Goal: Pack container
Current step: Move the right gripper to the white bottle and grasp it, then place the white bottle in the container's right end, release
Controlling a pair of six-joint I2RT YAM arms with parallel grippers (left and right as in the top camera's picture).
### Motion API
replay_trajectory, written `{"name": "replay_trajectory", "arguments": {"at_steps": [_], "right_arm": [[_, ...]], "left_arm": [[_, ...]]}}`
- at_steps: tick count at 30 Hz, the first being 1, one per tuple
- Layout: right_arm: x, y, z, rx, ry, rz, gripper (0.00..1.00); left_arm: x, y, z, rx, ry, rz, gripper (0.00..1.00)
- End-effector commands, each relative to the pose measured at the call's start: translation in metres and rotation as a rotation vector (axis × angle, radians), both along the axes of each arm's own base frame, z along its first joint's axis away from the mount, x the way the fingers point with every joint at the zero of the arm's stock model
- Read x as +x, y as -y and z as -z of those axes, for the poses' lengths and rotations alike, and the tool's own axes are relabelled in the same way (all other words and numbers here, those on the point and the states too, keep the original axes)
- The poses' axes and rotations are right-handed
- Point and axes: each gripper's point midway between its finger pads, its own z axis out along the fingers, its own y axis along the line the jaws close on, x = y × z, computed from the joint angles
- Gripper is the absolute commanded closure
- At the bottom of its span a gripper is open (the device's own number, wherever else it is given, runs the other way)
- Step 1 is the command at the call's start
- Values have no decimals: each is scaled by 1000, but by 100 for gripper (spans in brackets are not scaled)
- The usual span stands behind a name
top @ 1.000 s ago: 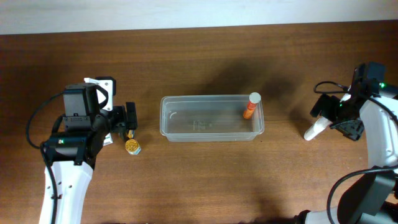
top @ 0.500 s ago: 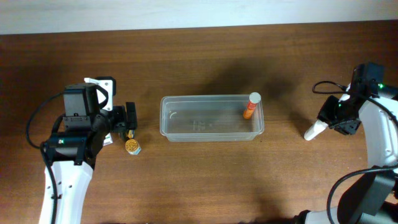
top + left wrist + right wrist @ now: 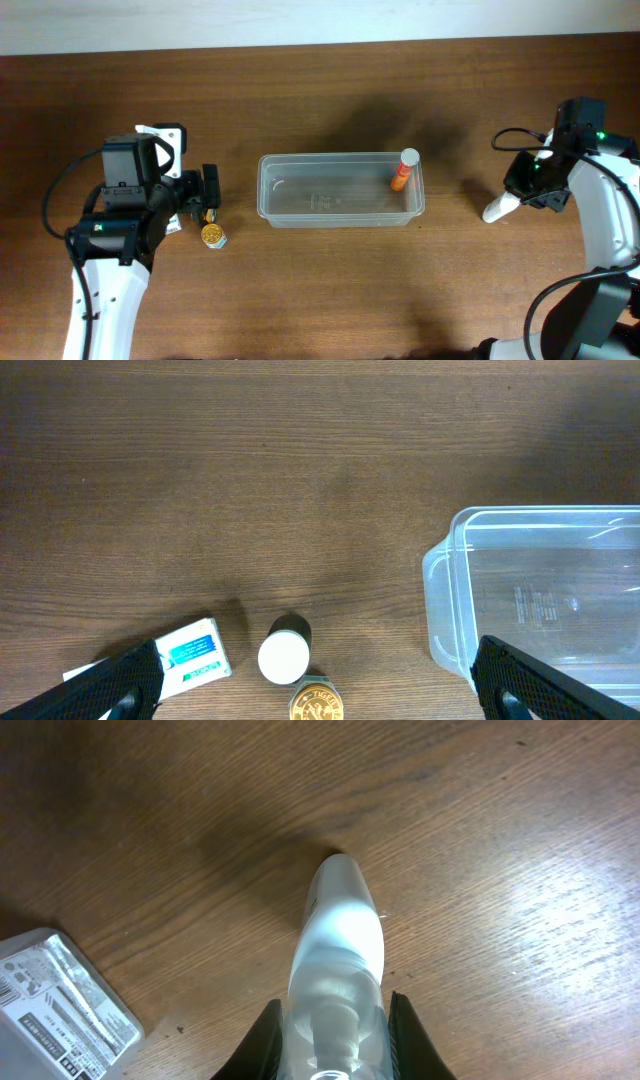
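right end effector (image 3: pixel 335 1030) grasps a smooth white tapered bottle (image 3: pixel 338 935); left end effector (image 3: pixel 318 685) released beside the clear round-cornered plastic container (image 3: pixel 442 595).

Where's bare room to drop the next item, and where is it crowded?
The container floor is bare from its left wall to the orange bottle in its far right corner. The table between it and the white bottle held by the right gripper is bare too. Crowded: by the left gripper, with small box, white-capped bottle and gold-lidded jar.
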Motion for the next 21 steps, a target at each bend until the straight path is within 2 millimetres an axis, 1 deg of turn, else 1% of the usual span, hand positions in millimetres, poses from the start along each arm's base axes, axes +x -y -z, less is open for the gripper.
{"name": "replay_trajectory", "arguments": {"at_steps": [1, 3, 5, 9, 10, 12, 13, 16, 18, 19, 21], "right_arm": [[7, -12, -8, 11, 21, -41, 90], [9, -17, -19, 5, 32, -82, 91], [11, -24, -35, -3, 43, -127, 93], [11, -43, -81, -21, 90, -211, 95], [11, -52, -97, -31, 115, -253, 95], [7, -68, -119, -40, 147, -308, 95], [5, -74, -126, -42, 160, -328, 95], [-3, -101, -141, -42, 192, -408, 95], [-9, -119, -143, -36, 192, -465, 95], [-12, -133, -143, -28, 187, -502, 95], [-14, -149, -143, -24, 191, -551, 95]], "left_arm": [[3, 3, -6, -14, 16, 8, 0], [4, 3, -7, -14, 16, 8, 1], [4, 3, -7, -14, 16, 8, 1], [3, 3, -6, -14, 16, 8, 1], [4, 3, -7, -14, 16, 8, 1], [4, 3, -7, -14, 16, 8, 1], [4, 3, -7, -14, 16, 8, 1], [4, 3, -7, -14, 16, 8, 1], [4, 3, -7, -14, 16, 8, 1], [4, 3, -7, -14, 16, 8, 1], [4, 3, -7, -14, 16, 8, 1]]}}
